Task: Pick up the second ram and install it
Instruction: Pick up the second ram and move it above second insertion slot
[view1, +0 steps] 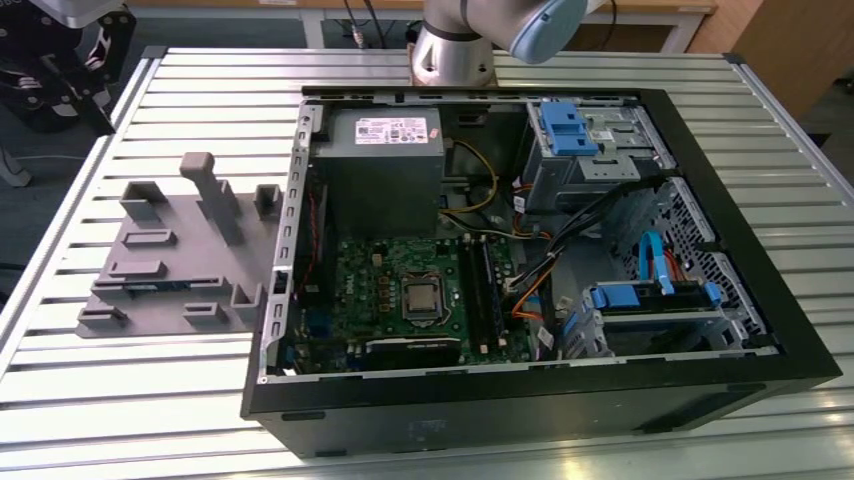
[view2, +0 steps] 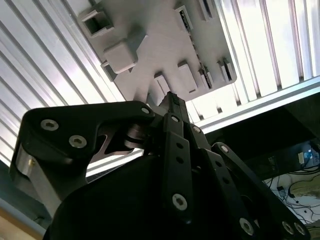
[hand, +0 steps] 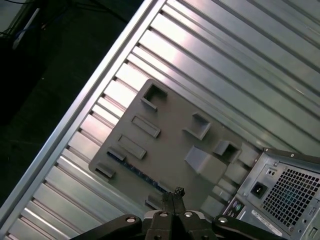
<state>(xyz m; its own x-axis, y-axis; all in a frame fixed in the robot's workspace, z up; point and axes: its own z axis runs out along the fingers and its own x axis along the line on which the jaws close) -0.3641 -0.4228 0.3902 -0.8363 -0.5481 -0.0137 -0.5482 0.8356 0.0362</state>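
Observation:
The second ram (hand: 136, 170) is a thin blue strip lying along one edge of the grey holder block (hand: 170, 145) in the first wrist view. In the exterior view the ram (view1: 158, 285) rests low in the holder block (view1: 180, 250), on the slatted table to the left of the open computer case (view1: 534, 400). My gripper (hand: 174, 192) hangs well above the holder, its fingers (view2: 172, 107) pressed together with nothing between them. In the first wrist view its tips lie just off one end of the strip.
Inside the case lie the green motherboard (view1: 400, 290) with long black slots (view1: 481, 290), a grey power supply (view1: 383, 165), loose cables and blue drive bays (view1: 574, 130). The arm's base (view1: 451, 55) stands behind the case. The holder carries upright posts (view1: 211, 195).

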